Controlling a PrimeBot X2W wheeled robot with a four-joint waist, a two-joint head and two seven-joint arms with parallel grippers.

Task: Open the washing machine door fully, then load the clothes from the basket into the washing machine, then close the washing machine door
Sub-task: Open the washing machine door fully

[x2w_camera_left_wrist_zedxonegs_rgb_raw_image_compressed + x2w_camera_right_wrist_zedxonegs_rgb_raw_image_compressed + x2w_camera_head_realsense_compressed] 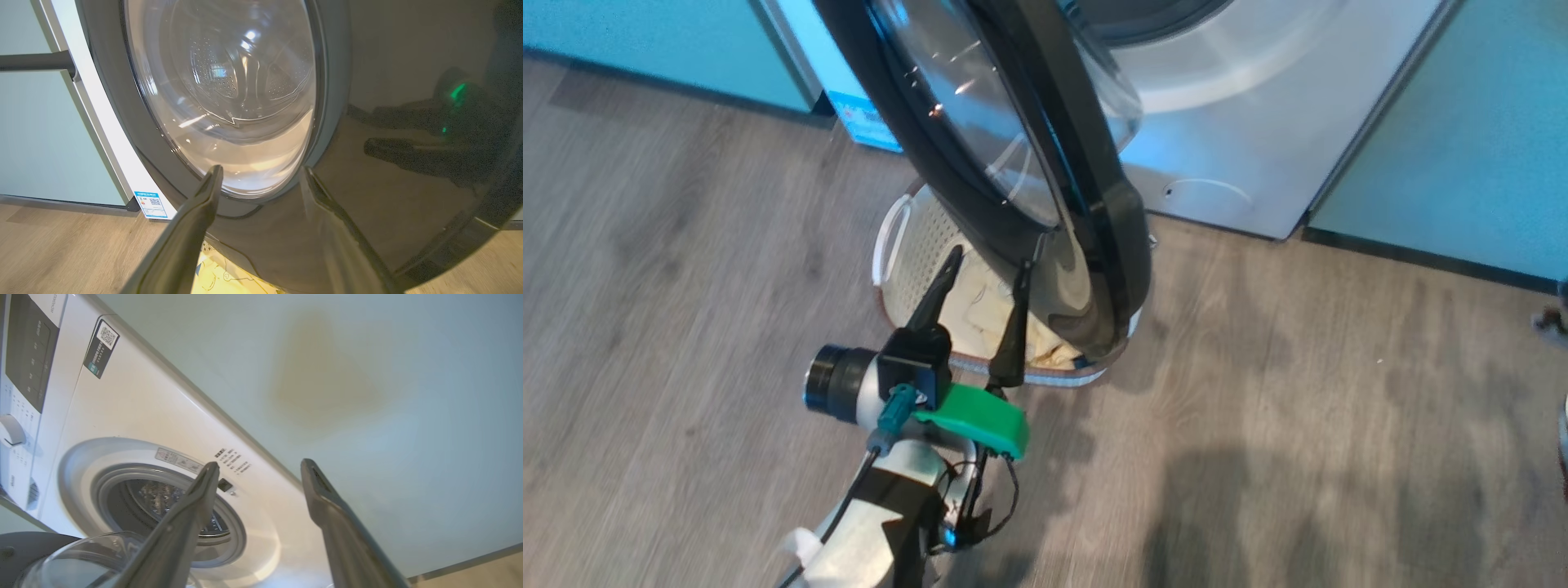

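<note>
The washing machine door (1094, 212), glossy black with a clear glass bowl (980, 106), stands swung out from the white washing machine (1258, 122) and hangs over the basket (907, 237). Cream-yellow clothes (984, 306) lie in the basket, partly hidden by the door. My left gripper (990, 257) is open just in front of the door's lower edge, above the basket's near rim. In the left wrist view my left gripper (261, 168) points at the door's face (388, 183), with clothes (220, 277) below. My right gripper (259, 462) is open and empty, facing the machine's right edge and the cabinet beside it.
Pale green cabinets (1462, 122) flank the machine on both sides. A wooden floor (1298, 408) spreads to the right of the basket. A blue sticker (870, 122) marks the machine's lower left corner. The control panel (28, 355) and dial (10, 430) sit above the drum mouth.
</note>
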